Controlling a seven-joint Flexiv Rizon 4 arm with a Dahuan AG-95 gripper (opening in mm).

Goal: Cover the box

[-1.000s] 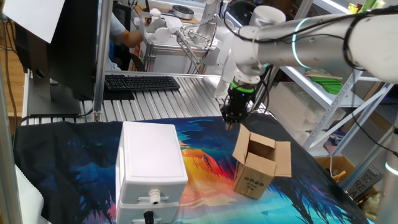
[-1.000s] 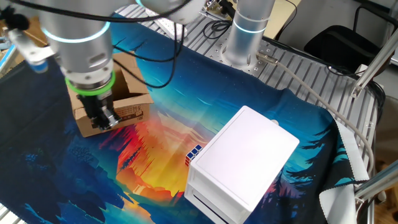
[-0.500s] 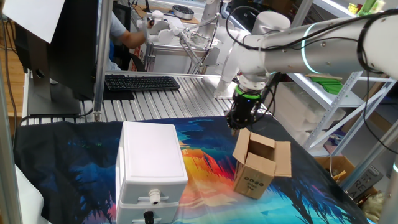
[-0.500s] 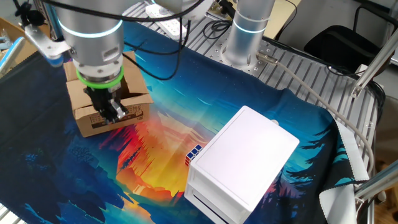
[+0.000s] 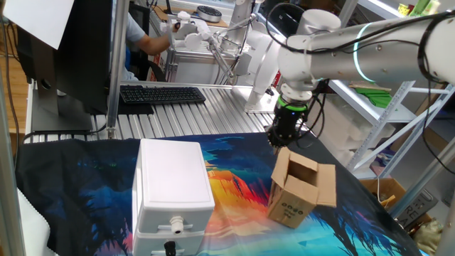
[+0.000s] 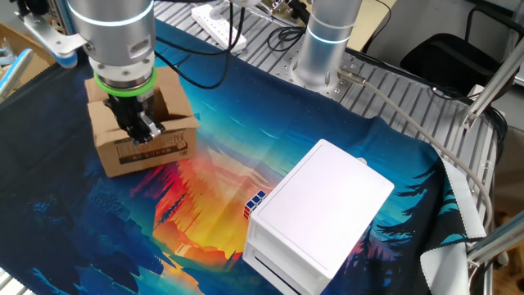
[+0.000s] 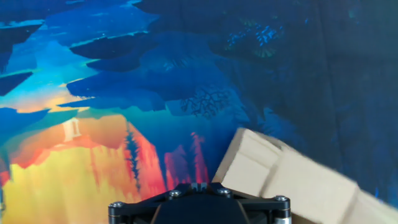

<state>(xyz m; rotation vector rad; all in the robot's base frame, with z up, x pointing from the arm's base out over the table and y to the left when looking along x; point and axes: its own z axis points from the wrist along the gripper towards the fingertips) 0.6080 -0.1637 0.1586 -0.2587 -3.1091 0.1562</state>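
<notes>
Here, in one fixed view, the box (image 5: 298,190) stands right of centre in the lower half of the frame, on a colourful printed cloth (image 5: 234,186) that covers the table. Its top is open, with flaps standing up on its left and right sides and black marks on the face toward the camera. The gripper (image 5: 280,144) hangs pointing down at the box's upper left corner, fingers clenched together with nothing between them; whether the tips touch the flap cannot be told. A large white case (image 5: 173,190) sits at lower left, well apart from the box. A black keyboard (image 5: 162,94) lies on the ribbed metal surface behind the cloth.

In the other fixed view, the box (image 6: 149,150) is at upper left, and the gripper (image 6: 145,131) comes down over its open top, the closed fingertips near the front wall. The white case (image 6: 321,215) fills the lower right.

In the hand view, a pale cardboard flap of the box (image 7: 292,180) runs across the lower right, blurred, above the dark blue and orange cloth (image 7: 124,93). The closed fingertips are at the bottom centre of the frame.
</notes>
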